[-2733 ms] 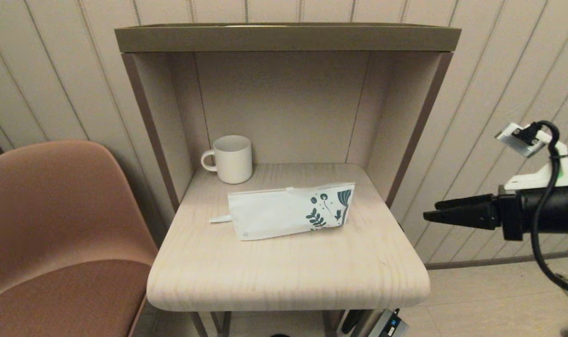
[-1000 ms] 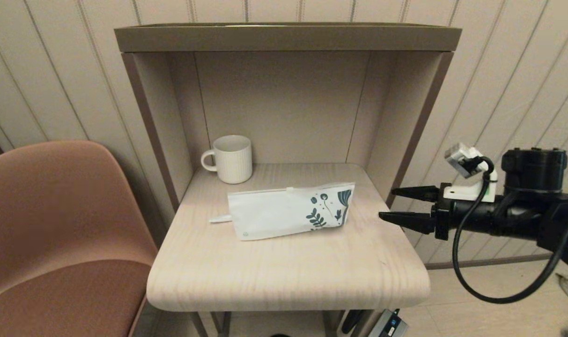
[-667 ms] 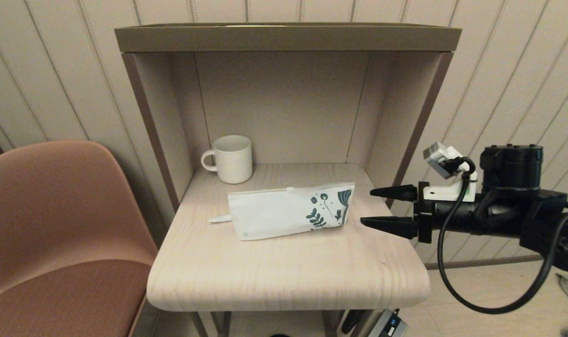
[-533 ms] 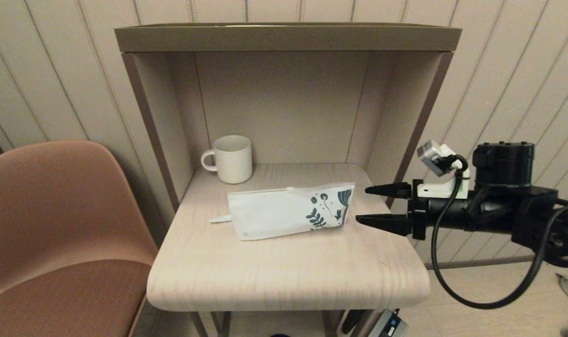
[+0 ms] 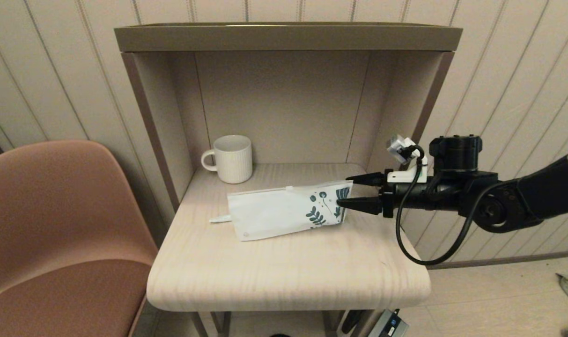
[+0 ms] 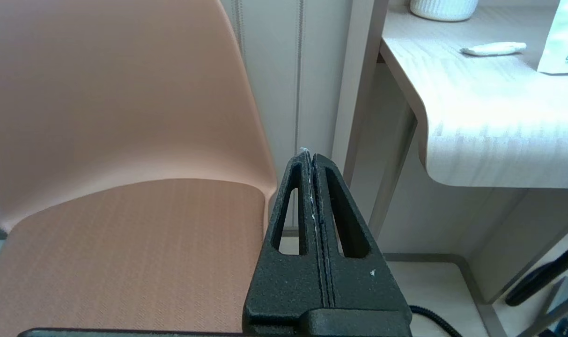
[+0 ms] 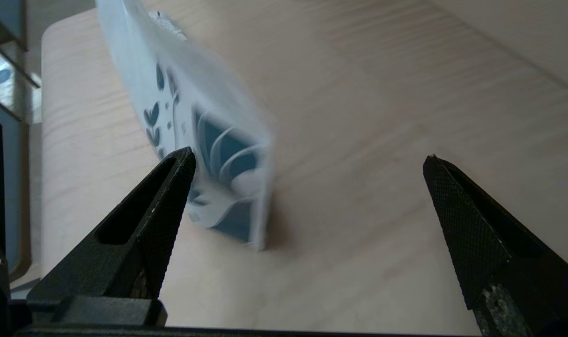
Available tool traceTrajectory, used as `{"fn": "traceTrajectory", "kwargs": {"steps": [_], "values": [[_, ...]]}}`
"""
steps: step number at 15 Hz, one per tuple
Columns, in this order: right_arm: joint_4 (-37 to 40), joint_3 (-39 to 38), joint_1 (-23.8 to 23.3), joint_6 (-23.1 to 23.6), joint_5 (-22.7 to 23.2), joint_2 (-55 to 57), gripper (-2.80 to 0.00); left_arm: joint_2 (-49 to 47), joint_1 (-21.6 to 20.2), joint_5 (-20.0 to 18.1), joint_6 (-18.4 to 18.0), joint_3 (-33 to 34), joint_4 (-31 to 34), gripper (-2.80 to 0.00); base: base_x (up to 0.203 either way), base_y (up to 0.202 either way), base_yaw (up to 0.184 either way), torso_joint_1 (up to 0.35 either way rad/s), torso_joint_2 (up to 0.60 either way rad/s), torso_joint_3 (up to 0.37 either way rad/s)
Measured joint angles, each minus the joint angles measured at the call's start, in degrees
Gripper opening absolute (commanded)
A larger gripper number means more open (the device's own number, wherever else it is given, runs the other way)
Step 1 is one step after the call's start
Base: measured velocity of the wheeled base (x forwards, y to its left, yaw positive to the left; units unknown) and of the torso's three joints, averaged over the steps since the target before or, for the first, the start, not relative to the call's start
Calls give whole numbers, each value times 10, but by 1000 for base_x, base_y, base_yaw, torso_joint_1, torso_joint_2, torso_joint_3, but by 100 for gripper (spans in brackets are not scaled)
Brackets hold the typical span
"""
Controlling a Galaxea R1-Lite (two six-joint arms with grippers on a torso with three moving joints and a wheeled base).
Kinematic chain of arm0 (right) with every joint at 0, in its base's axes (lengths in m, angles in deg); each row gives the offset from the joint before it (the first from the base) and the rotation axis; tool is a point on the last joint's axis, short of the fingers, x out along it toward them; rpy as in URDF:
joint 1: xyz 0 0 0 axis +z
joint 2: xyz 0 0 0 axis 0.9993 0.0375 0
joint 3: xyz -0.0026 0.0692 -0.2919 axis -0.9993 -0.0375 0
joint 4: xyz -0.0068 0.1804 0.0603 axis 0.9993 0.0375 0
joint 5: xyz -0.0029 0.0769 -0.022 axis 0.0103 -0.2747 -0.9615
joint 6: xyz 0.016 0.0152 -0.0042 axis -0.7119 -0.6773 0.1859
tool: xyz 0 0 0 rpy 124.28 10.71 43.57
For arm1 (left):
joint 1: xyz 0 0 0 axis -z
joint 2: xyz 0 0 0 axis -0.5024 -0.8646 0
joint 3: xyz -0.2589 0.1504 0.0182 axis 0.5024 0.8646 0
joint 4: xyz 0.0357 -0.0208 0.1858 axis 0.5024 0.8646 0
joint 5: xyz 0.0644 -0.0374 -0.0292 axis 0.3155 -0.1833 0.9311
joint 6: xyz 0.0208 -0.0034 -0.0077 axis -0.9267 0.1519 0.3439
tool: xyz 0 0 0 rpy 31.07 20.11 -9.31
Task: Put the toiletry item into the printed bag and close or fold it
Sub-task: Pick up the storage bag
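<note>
The right gripper (image 5: 344, 190) hangs wide open at the leaf-printed end of the printed bag (image 5: 284, 213), which stands on its long edge on the counter (image 5: 288, 276). The toiletry item (image 5: 220, 218) lies at the bag's opposite end, outside it. The left gripper (image 6: 312, 159), pressed shut, sits low beside the chair (image 6: 124, 140).

A pale wood-grain table (image 5: 288, 276) with rounded corners sits inside a beige alcove under a brown top shelf (image 5: 287, 37). Cream panelled walls (image 5: 508, 79) rise behind. At nine o'clock stands a terracotta chair (image 5: 59, 234); pale floor (image 5: 499, 299) shows at four o'clock.
</note>
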Motion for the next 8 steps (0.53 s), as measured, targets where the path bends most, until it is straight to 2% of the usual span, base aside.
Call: {"fn": "traceTrajectory", "kwargs": {"steps": [4, 8], "values": [[0, 1, 19, 0, 37, 14, 0, 0, 0, 0, 0, 0, 0, -280, 0, 0, 0, 0, 0, 0], [-2, -21, 37, 0, 53, -2, 0, 0, 0, 0, 0, 0, 0, -280, 0, 0, 0, 0, 0, 0]]}}
